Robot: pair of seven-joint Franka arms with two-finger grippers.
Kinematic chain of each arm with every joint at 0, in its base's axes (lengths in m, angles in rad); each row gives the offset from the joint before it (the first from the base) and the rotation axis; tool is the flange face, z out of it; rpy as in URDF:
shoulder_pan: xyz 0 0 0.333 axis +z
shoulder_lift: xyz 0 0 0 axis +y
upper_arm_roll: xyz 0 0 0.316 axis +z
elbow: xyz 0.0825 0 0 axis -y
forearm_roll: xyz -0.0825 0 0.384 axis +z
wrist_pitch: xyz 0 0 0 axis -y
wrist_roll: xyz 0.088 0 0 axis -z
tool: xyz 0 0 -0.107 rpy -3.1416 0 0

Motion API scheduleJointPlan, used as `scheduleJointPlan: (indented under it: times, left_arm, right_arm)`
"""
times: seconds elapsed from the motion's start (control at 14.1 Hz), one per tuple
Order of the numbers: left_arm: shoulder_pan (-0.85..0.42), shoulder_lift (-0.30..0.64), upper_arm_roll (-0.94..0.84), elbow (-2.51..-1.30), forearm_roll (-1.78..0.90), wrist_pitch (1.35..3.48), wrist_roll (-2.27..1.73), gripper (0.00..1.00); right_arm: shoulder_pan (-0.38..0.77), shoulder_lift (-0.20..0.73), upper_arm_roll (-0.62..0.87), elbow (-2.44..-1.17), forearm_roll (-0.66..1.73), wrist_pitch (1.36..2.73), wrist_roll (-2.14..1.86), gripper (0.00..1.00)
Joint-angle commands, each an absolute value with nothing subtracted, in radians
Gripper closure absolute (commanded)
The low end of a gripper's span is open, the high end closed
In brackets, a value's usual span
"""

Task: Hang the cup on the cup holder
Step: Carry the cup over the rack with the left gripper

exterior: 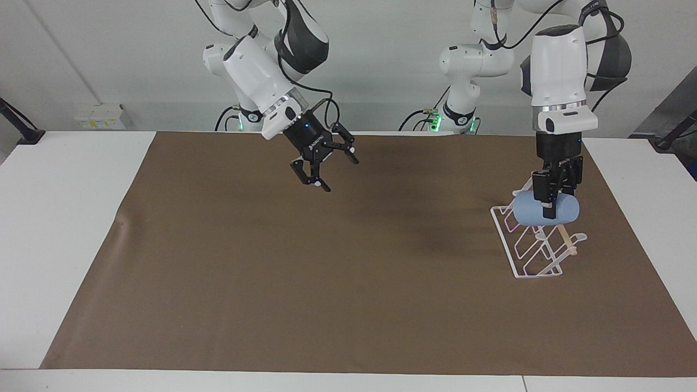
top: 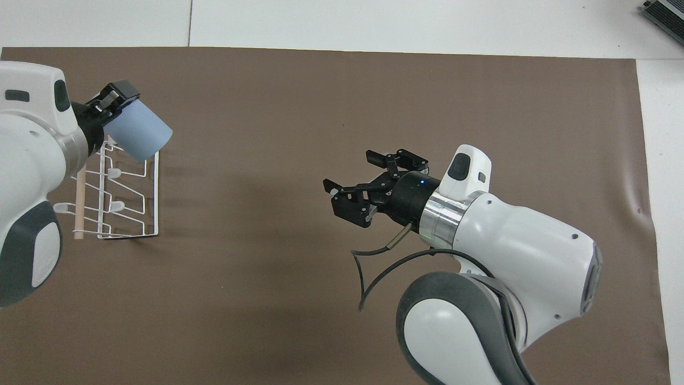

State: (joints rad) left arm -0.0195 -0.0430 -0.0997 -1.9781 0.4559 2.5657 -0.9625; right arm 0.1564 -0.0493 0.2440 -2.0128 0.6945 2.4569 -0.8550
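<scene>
L gripper (exterior: 554,195): pinching cup (exterior: 531,211), arm angled down.
Cup: on its side, over holder (exterior: 536,256) end farther from robots.
R gripper (exterior: 322,169): fingers spread, empty, angled down over mat (exterior: 326,283) on counter.

White table (exterior: 71,228) covered by a brown mat (exterior: 305,283), plain pale wall (exterior: 120,49), white socket box (exterior: 98,116) low on the wall, even indoor light
</scene>
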Motion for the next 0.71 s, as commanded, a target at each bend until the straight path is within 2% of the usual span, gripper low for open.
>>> scheduleJointPlan:
  times: [0.0,0.43,0.64]
  left_arm:
    - [0.012,0.006,-0.104,-1.959,0.534,2.615,-0.968,1.00]
    - [0.052,-0.015,-0.104,-2.054,0.597,2.649,-0.974,1.00]
    - [0.054,-0.029,-0.104,-2.081,0.600,2.657,-0.974,1.00]
  right_arm:
    - [0.089,-0.014,0.255,-1.878,0.542,2.251,-0.856,0.00]
    - [0.048,-0.003,0.249,-1.720,0.275,1.924,-0.531,0.00]
    - [0.006,-0.008,0.245,-1.680,0.187,1.829,-0.401,0.00]
